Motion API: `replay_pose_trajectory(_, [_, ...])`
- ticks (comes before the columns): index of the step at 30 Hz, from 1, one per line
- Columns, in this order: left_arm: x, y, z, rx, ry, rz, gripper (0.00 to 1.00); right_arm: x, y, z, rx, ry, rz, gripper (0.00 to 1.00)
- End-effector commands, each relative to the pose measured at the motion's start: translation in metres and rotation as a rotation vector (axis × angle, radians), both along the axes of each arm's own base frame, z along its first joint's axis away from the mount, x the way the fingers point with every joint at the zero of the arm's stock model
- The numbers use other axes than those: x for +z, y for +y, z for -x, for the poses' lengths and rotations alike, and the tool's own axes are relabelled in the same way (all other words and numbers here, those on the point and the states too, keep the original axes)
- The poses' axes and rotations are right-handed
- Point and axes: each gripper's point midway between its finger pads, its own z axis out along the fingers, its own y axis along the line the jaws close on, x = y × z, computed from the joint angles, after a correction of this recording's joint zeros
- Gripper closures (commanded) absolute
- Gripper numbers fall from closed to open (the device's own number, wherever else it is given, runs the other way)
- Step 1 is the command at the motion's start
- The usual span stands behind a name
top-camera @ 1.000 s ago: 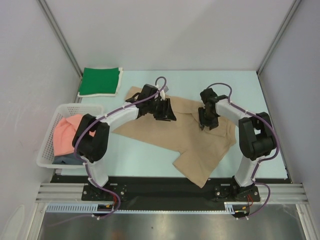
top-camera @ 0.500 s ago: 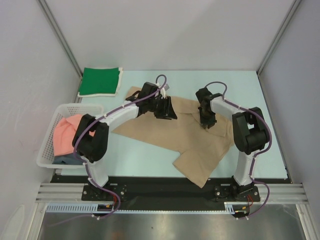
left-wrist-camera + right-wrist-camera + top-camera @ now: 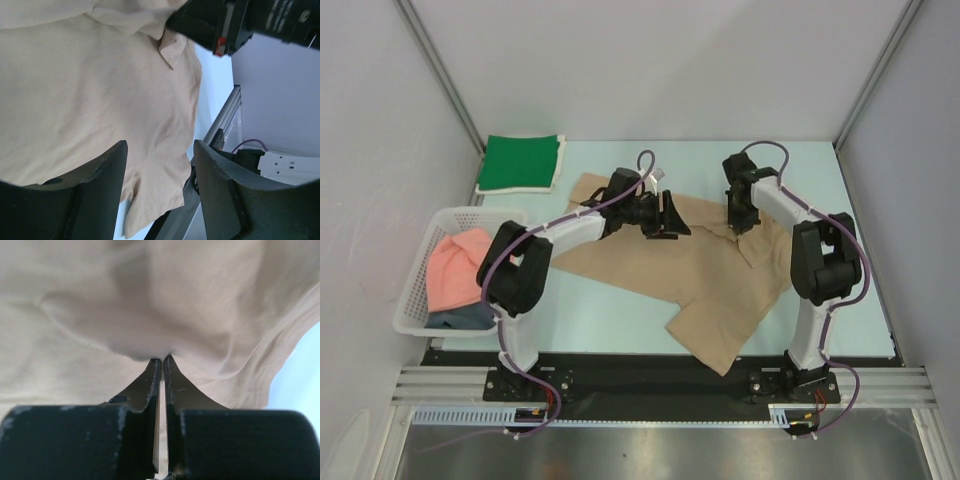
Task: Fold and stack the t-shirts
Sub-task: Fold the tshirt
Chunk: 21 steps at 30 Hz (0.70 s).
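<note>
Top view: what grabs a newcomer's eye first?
The tan t-shirt sprawled mid-table, with the right gripper pinched on its far side and the left gripper open over it. Then the folded green t-shirt at the far-left corner and the white basket at left holding a pink t-shirt.

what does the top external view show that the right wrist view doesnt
Only the top external view: the folded green t-shirt in the far left corner, the white basket holding the pink t-shirt, and the left gripper, open. Only the right wrist view: the right gripper close up, shut and pinching a raised fold of cloth. Both: the tan t-shirt, spread out and not yet folded.
</note>
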Motion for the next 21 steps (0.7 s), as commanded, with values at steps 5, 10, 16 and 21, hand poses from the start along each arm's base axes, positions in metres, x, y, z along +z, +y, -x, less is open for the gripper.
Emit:
replay_pose_trajectory(5, [0.018, -0.039, -0.007, 0.004, 0.029, 0.157, 0.38, 0.002, -0.025, -0.052, -0.067, -0.060, -0.004, 0.76])
replay_pose_trajectory(10, [0.015, -0.062, -0.006, 0.013, 0.083, 0.230, 0.39, 0.026, -0.039, -0.061, -0.121, -0.058, -0.013, 0.50])
replay_pose_trajectory(16, [0.018, -0.094, -0.013, 0.021, -0.006, 0.235, 0.37, 0.066, -0.042, -0.020, -0.192, -0.120, -0.186, 0.29])
replay_pose_trajectory(21, [0.012, -0.115, -0.030, 0.103, -0.010, 0.286, 0.46, 0.063, -0.038, 0.019, -0.274, -0.122, -0.449, 0.29])
